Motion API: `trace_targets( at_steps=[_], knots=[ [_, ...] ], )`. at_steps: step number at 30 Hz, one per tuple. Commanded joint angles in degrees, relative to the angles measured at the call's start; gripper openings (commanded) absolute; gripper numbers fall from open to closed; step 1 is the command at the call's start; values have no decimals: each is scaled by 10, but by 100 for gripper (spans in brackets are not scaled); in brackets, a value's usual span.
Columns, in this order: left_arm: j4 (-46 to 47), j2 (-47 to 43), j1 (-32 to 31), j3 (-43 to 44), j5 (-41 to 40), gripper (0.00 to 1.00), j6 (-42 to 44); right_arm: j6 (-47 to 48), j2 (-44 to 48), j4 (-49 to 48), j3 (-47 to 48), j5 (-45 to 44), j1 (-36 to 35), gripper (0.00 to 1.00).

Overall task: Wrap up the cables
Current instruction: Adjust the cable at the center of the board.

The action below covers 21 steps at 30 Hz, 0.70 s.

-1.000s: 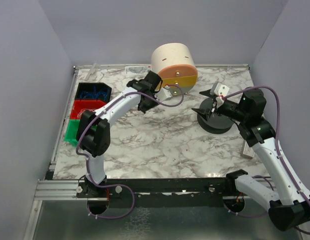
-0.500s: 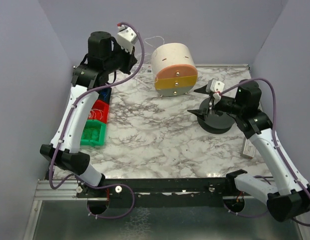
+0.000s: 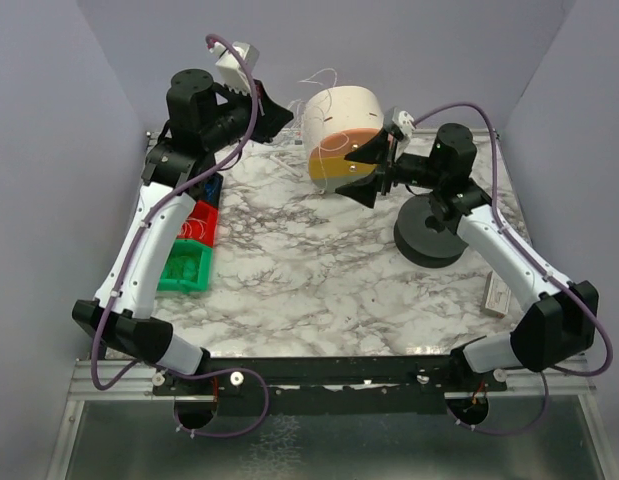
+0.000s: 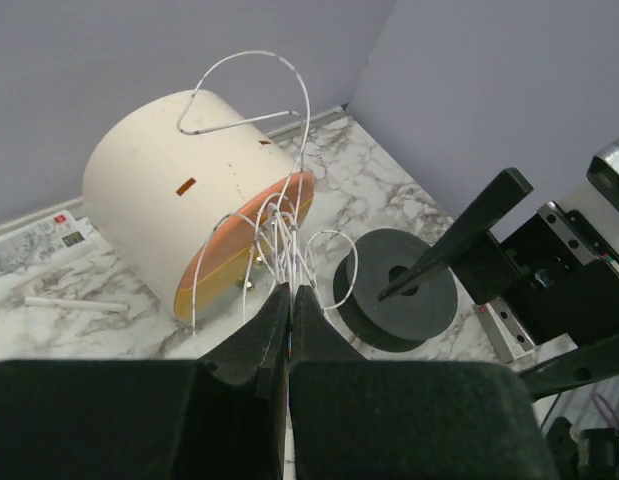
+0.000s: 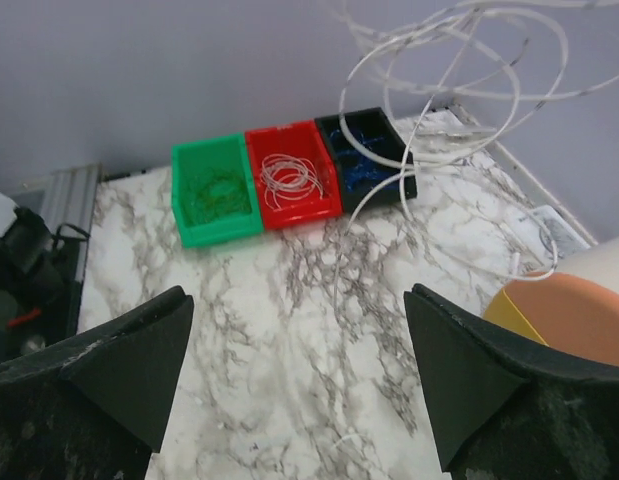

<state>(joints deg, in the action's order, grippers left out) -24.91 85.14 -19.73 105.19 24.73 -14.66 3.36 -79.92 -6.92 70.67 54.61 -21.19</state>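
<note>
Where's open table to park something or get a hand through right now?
Free: the centre and near strip of the marble table, between the green bin and the dark spool. Crowded: the back, where the left gripper, shut on the cables, and the open right gripper flank the cream cylinder. The bins fill the left edge.

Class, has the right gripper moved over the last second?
Yes. The right gripper swung left, off the dark spool, toward the cream drum.

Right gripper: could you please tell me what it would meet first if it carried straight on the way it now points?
Probably the cables, whose loose loops hang just ahead of the open right gripper, though depth is unclear.
</note>
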Motion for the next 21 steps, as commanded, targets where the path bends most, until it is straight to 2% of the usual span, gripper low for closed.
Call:
trace_targets(
  at_steps=[1, 3, 5, 12, 17, 21],
  knots=[
    [61, -40, 1, -44, 22, 0, -76, -208, -41, -154, 25, 18, -6, 92],
    [67, -46, 1, -56, 25, 0, -81, -254, -65, -158, 48, 3, -7, 92],
    [69, -51, 1, -67, 24, 0, -81, -255, -82, -128, 72, -32, -12, 92],
    [87, -53, 1, -102, 40, 0, -92, -93, -113, 27, 132, -165, -74, 94],
    [95, -52, 1, -114, 50, 0, -97, 1, -123, 66, 141, -259, -109, 92],
    [95, -55, 2, -111, 51, 0, -95, 51, -117, 84, 127, -280, -110, 90]
  ],
)
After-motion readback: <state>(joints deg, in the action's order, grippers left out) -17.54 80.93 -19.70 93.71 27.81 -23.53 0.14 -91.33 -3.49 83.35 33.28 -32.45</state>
